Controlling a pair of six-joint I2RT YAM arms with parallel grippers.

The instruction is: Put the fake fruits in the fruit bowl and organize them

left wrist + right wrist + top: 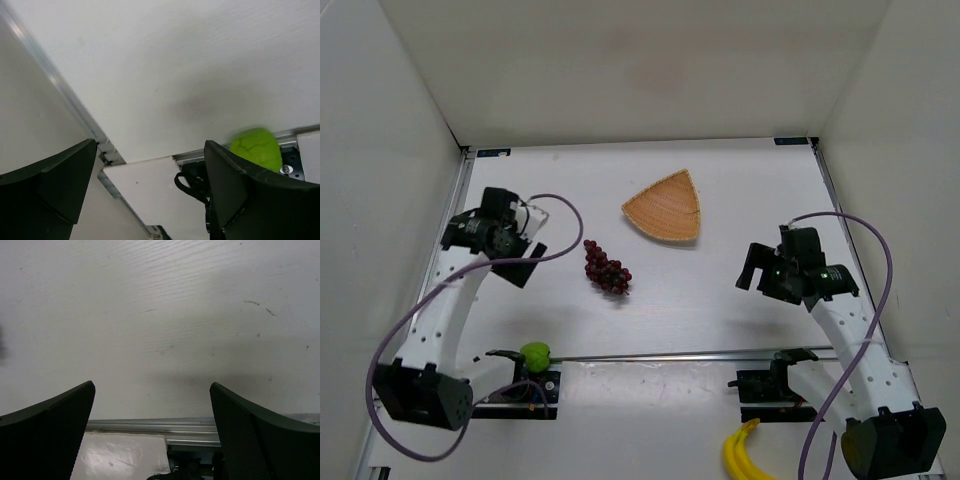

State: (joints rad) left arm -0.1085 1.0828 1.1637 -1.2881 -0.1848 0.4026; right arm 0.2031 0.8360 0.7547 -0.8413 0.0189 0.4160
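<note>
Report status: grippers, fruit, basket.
Both open, empty: left gripper, right gripper. The grapes and green fruit outside empty basket. Nothing between grapes and basket; bananas at near edge.

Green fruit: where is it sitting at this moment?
Top view: the green fruit sits near-left, at the left end of the metal rail, on the near side of the grapes.

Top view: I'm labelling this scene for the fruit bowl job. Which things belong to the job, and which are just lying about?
For the job:
- grapes
- green fruit
- basket

Lying about:
- bananas, on the near side of the rail, by the right arm's base
</note>
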